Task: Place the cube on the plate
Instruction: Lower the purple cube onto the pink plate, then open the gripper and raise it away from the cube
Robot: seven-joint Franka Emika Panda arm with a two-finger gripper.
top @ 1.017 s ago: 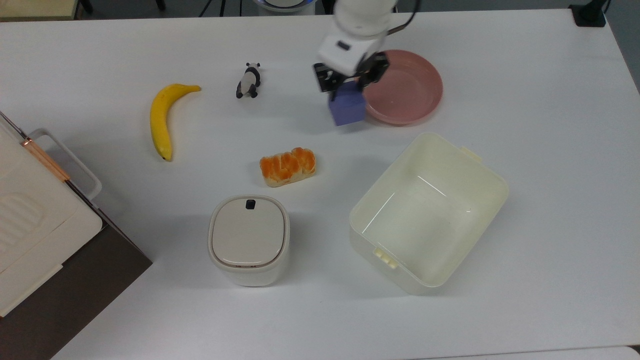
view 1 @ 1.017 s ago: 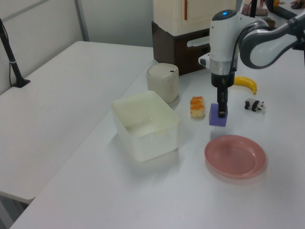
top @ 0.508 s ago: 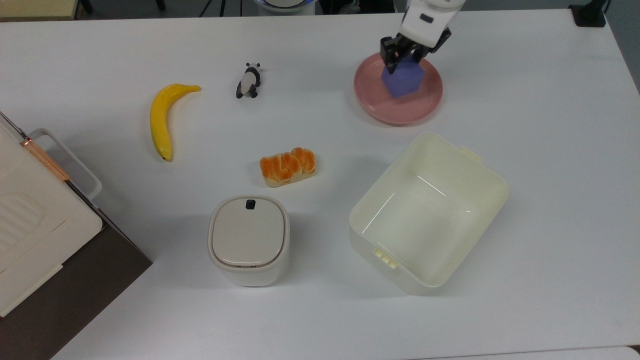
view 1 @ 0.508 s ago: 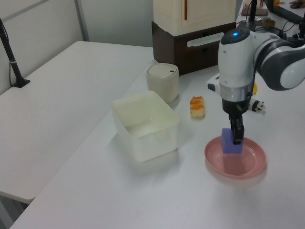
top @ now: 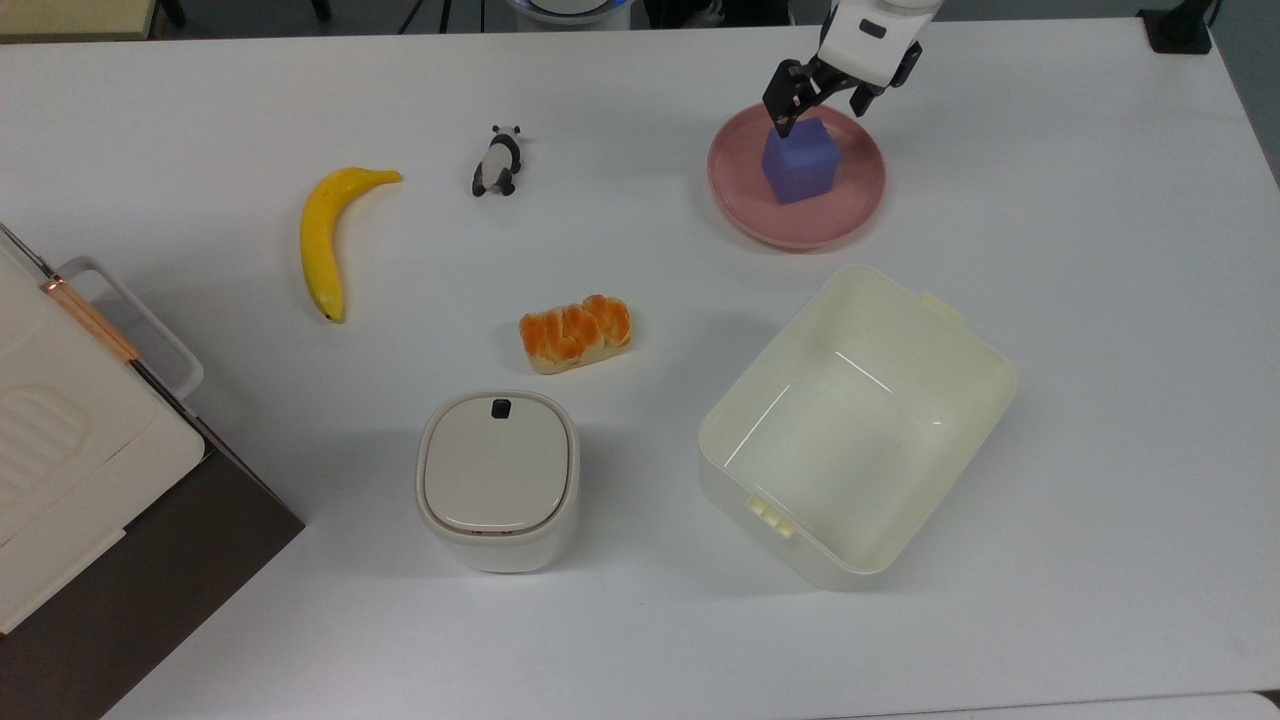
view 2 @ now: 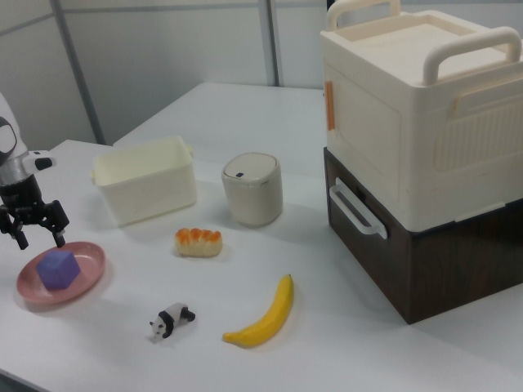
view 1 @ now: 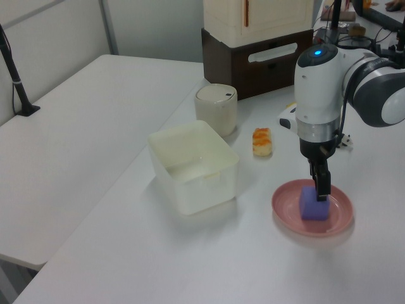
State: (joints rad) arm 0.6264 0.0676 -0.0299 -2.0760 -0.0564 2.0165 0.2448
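The blue-purple cube [top: 800, 160] rests on the pink plate [top: 760, 222], a little toward the plate's far side in the top view. My gripper [top: 820, 108] hangs open just above the cube, its fingers spread wider than the block and apart from it. In the right view the cube [view 2: 57, 268] sits on the plate [view 2: 86, 276] with the open gripper [view 2: 39, 237] over it. The left view shows the gripper [view 1: 321, 188] right above the cube [view 1: 312, 206] on the plate [view 1: 285, 212].
A cream tub [top: 800, 545] stands near the plate. On the table lie a bread piece [top: 575, 333], a lidded bin [top: 497, 478], a banana [top: 325, 240] and a panda figure [top: 497, 162]. A stacked cream box [top: 60, 430] occupies the top view's left edge.
The gripper carried the cube from the table beside the plate to over the plate, set it down and opened. The cube now sits free on the plate.
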